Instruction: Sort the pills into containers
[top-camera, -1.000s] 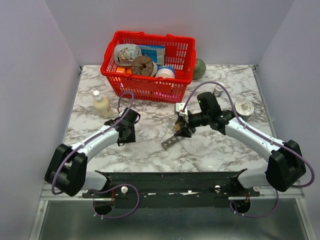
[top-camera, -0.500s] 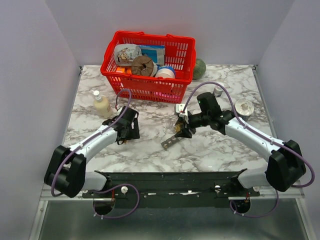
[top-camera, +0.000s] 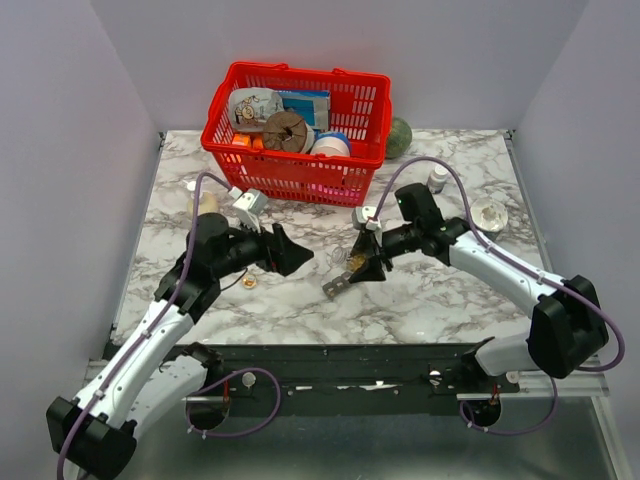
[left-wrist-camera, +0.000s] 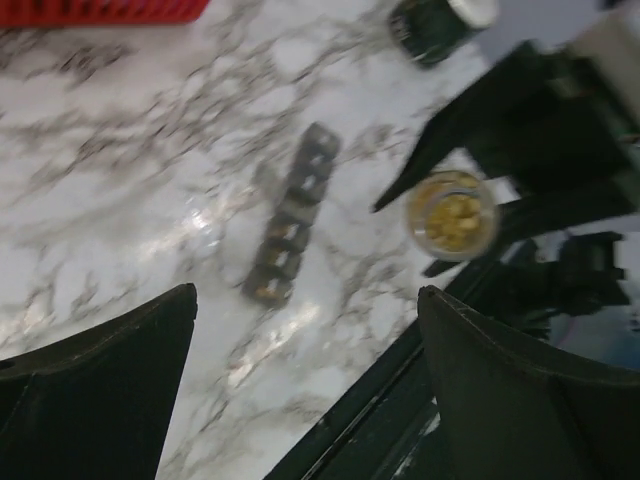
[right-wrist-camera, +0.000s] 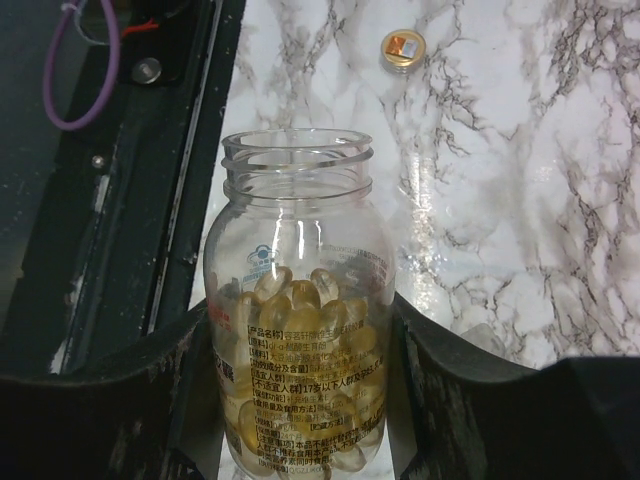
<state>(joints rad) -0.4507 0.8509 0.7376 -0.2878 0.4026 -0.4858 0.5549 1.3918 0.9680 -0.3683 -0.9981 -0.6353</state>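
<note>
Grey compartment strip (top-camera: 338, 287) lies diagonally; right gripper (top-camera: 359, 266) clamps pill bottle (right-wrist-camera: 298, 330), left gripper (top-camera: 300, 254) gapes.

Right tool (top-camera: 364, 263) grips pill bottle (top-camera: 352, 262) near container strip (top-camera: 339, 286).

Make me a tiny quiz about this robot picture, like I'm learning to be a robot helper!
1. True or false: the left gripper is holding something.
2. What does the right gripper hold? A) an open pill bottle B) a spoon C) nothing
3. Short answer: where does the grey container strip lie?

Key: 1. False, it is open and empty. 2. A. 3. On the table.
</note>
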